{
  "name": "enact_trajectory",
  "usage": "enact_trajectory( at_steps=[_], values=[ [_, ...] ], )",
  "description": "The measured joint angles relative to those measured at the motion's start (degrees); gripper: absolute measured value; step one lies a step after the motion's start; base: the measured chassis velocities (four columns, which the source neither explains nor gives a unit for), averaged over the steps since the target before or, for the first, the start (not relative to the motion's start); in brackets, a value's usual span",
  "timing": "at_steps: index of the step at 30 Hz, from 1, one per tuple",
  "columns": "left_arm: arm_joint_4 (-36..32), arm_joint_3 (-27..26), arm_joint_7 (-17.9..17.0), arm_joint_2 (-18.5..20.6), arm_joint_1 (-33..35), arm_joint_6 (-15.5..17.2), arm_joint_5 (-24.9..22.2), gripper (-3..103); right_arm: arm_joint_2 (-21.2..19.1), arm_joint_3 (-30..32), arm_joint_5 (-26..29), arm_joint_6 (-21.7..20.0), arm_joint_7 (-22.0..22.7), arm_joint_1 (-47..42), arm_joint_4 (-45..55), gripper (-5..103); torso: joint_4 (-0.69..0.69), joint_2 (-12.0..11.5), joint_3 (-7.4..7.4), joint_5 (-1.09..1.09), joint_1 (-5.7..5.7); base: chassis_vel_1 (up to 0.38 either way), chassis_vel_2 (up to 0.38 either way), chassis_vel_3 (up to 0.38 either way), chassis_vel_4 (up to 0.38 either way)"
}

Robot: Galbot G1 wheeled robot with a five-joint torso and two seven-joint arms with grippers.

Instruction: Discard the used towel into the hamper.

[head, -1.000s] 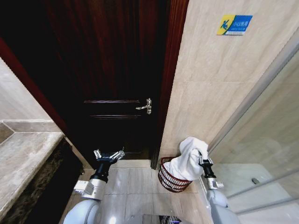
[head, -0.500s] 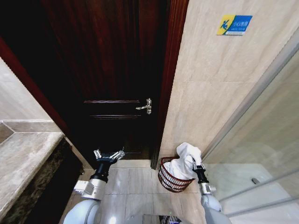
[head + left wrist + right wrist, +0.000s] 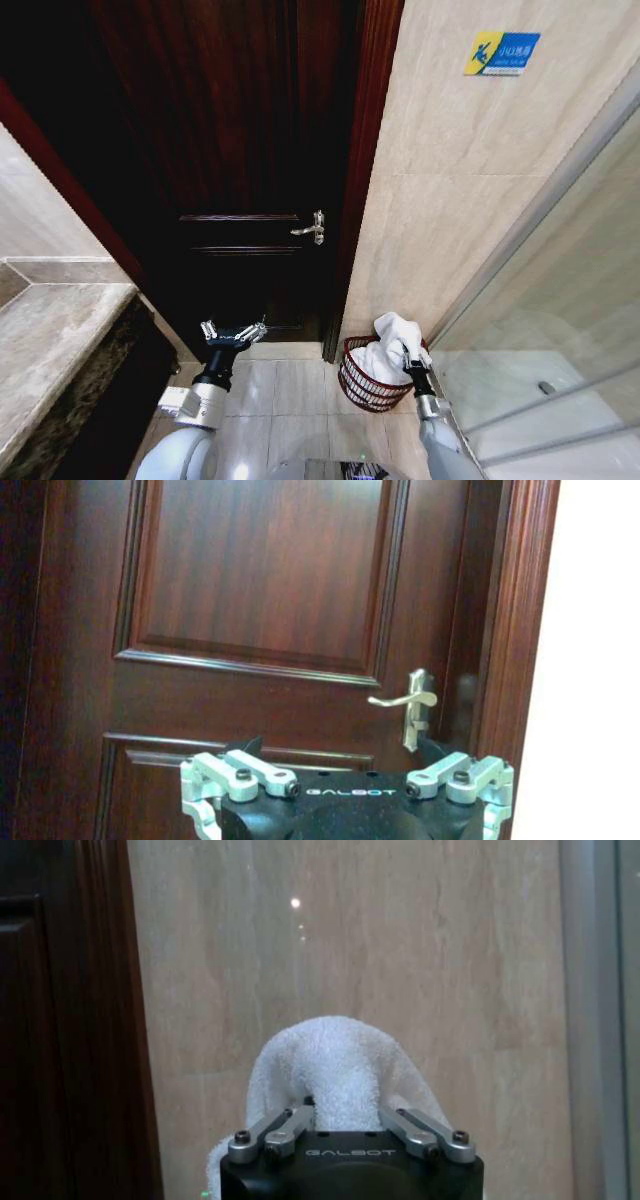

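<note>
Your right gripper (image 3: 411, 362) is clamped on the white towel (image 3: 392, 345), which hangs soft and light into the hamper (image 3: 365, 388). Your left gripper (image 3: 232, 333) waits with fingers apart, facing the door (image 3: 240, 170).

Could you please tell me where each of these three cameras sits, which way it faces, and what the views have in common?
Head view: from the robot's head, looking down at the door, hamper, both arms.
Left wrist view: on the left arm, facing the door and its handle; left gripper open.
Right wrist view: on the right arm, facing the wall; right gripper shut on the towel.
Shared: head and left wrist views both show the door handle.
</note>
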Motion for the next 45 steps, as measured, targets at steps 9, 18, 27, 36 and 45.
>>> enact_trajectory(
  at_steps=[9, 18, 27, 36, 45],
  values=[
    [0.0, 0.0, 0.0, 0.0, 0.0, 0.0, 0.0, 100, 1.0, 0.8, 0.1, 0.0, -0.4, 2.2, -5.5, 16, -0.01, 0.0, 0.0, 0.0, 0.0, 0.0, 0.0, 0.0, 0.0],
    [0.0, 0.0, 0.0, 0.0, 0.0, 0.0, 0.0, 100, 0.9, 1.9, 1.0, 0.0, -2.1, 4.6, -11.3, 16, -0.01, 0.0, 0.0, 0.0, 0.0, 0.0, 0.0, 0.0, 0.0],
    [0.0, 0.0, 0.0, 0.0, 0.0, 0.0, 0.0, 100, 1.6, 2.3, -0.2, -3.4, -2.7, 6.0, -13.4, 16, -0.01, 0.0, 0.0, 0.01, 0.0, 0.0, 0.0, 0.0, 0.0],
    [0.0, 0.0, 0.0, 0.0, 0.0, 0.0, 0.0, 100, 0.8, 3.1, -3.8, -11.7, -2.0, 6.2, -14.6, 16, -0.01, 0.0, 0.0, 0.0, 0.0, 0.0, 0.0, 0.0, 0.0],
    [0.0, 0.0, 0.0, 0.0, 0.0, 0.0, 0.0, 100, -1.1, 3.2, -5.0, -20.6, 0.2, 8.1, -14.7, 16, 0.0, 0.0, 0.0, 0.01, 0.0, 0.0, 0.0, 0.0, 0.0]
  ],
)
